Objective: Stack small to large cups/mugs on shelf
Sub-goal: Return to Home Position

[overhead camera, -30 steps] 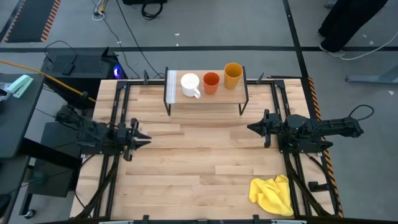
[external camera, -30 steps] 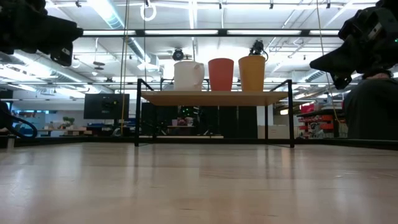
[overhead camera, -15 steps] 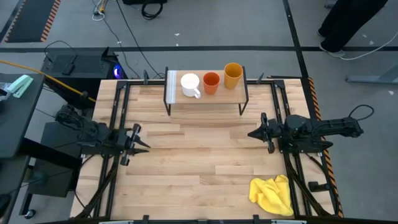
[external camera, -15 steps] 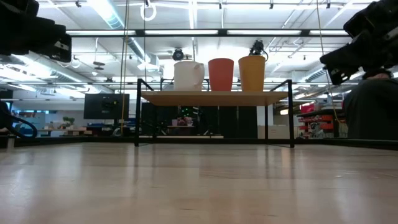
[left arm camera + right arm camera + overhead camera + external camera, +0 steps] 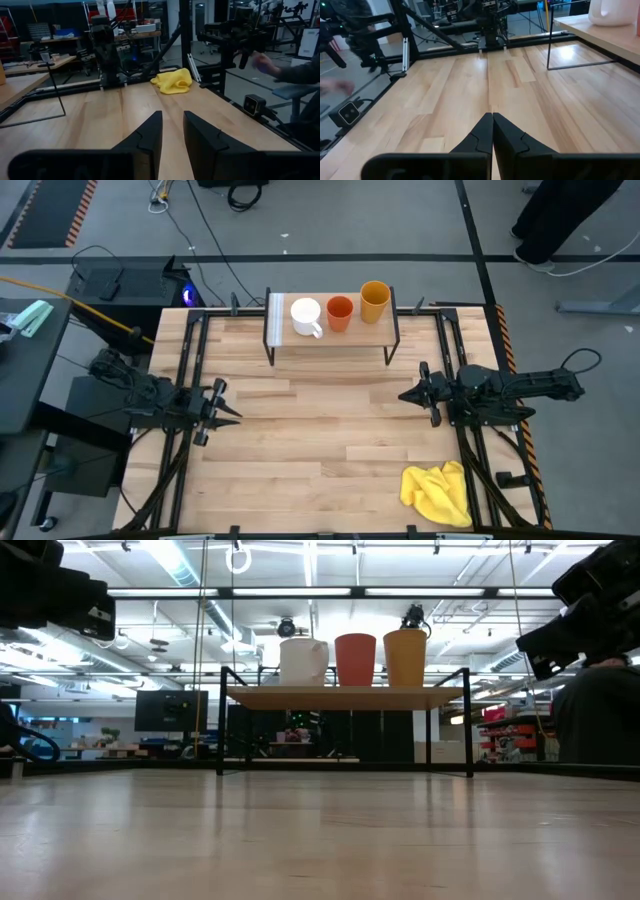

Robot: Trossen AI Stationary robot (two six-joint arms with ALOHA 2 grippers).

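Note:
Three cups stand upright in a row on the shelf point(image 5: 330, 340) at the table's far edge: the white mug point(image 5: 305, 316), the red-orange cup point(image 5: 340, 311) and the yellow-orange tumbler point(image 5: 375, 300). In the low view they show as the white mug point(image 5: 303, 662), red-orange cup point(image 5: 355, 660) and tumbler point(image 5: 405, 658) on the board point(image 5: 345, 696). My left gripper point(image 5: 232, 418) hovers over the table's left side with its fingers slightly apart point(image 5: 172, 116). My right gripper point(image 5: 402, 394) hovers over the right side, shut point(image 5: 492, 115). Both are well short of the shelf and hold nothing.
A crumpled yellow cloth point(image 5: 440, 492) lies at the table's near right corner. Black frame rails run along both sides of the table. The wide wooden middle between the arms is bare. A person point(image 5: 560, 220) stands beyond the far right corner.
Both grippers have drawn a little toward the table's near edge and outward, the left toward the left edge and the right toward the right edge, then held still. The cups and shelf have not moved.

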